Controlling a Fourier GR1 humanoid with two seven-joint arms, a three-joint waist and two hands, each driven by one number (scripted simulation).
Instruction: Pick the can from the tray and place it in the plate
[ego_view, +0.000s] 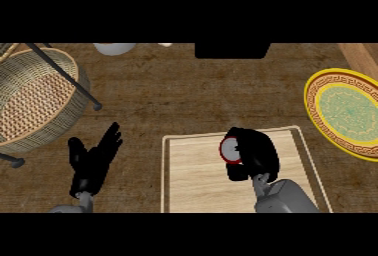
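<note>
The right hand (251, 152) curls round the can (229, 150) over the tray (192, 175), the can's red rim showing at the hand's left side. The plate (344, 112) lies well apart at right. The left hand (92, 162) rests open beside the tray

Place: a kitchen is indicated, seen steeply from above.
Surface: a brown, wood-grained desk (184, 95) is shown carrying household ware.
Tableware: a round plate (345, 112) with a yellow rim and a green patterned centre is set at the right edge.
Serving ware: a pale wooden tray (193, 180) with a raised rim is laid near the front.
Storage: a woven wicker basket (35, 102) with dark handles is seen at the left.
Far edge: a pale rounded vessel (114, 48) and a black block (231, 50) are partly cut off; neither can be identified.
</note>
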